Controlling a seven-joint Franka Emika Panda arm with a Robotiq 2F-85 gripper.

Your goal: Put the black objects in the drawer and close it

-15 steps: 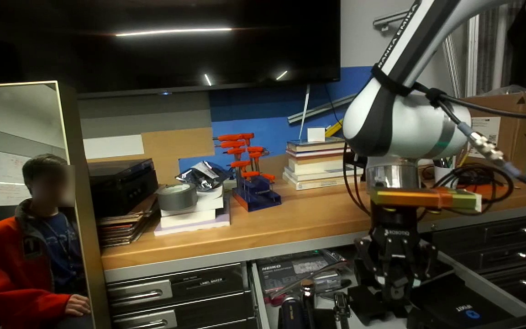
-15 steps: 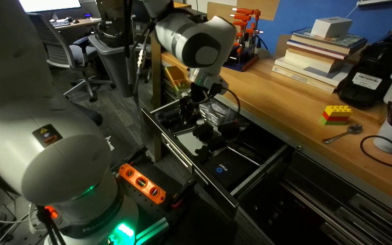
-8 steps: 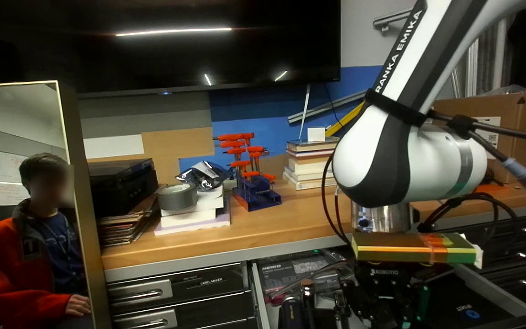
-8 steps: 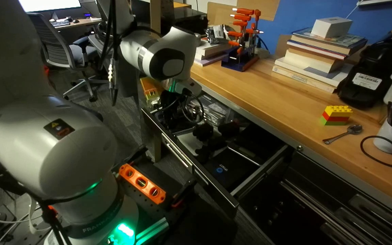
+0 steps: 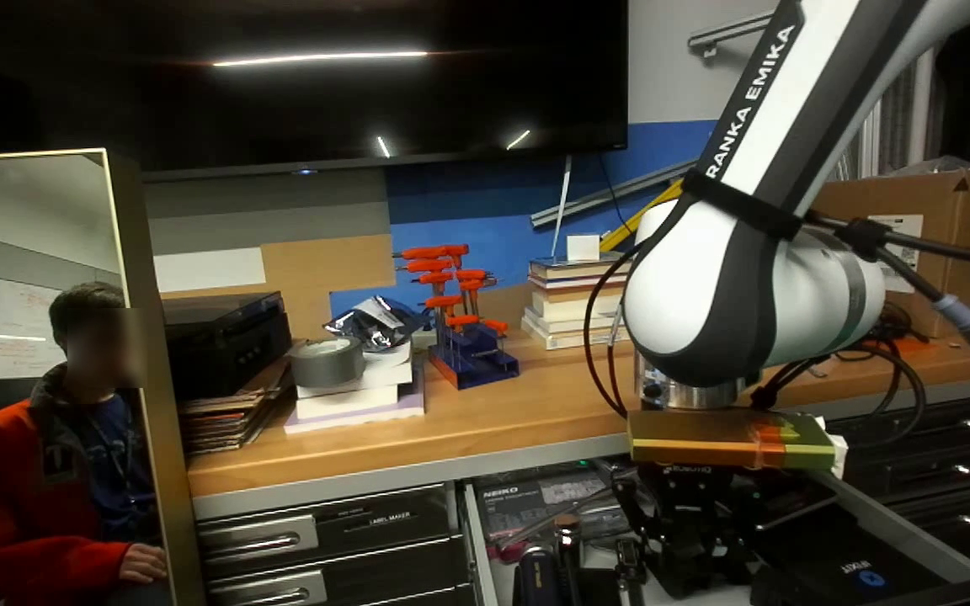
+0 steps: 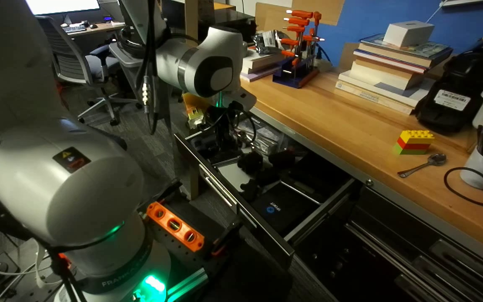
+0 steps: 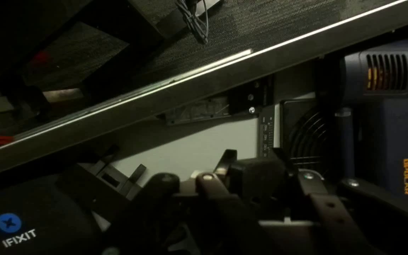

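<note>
The drawer (image 6: 281,246) is pulled out, its front edge (image 7: 207,85) crossing the wrist view slantwise. Inside it, low over the left-hand part, is my gripper (image 7: 254,161), its fingertips on either side of a matte black block (image 7: 260,177); I am shut on this black object. How close its underside is to the drawer floor I cannot tell. More black blocky pieces (image 6: 250,162) lie towards the middle of the drawer, one of them (image 7: 92,191) left of my fingers in the wrist view. In an exterior view the gripper (image 5: 691,564) is partly behind the gold-and-green block on my wrist.
A black iFixit case (image 6: 283,205), a dark blue heat-gun-like tool (image 7: 381,141), a black fan grille (image 7: 306,138) and a Neiko box (image 5: 535,505) share the drawer. The wooden worktop's edge (image 5: 418,454) overhangs behind. A toy-brick block (image 6: 414,142) and spoon (image 6: 430,161) lie on top.
My gripper first went down and towards the drawer's front left, then shifted slightly back and up. The jaws kept their hold on the black block. The drawer has not moved.
</note>
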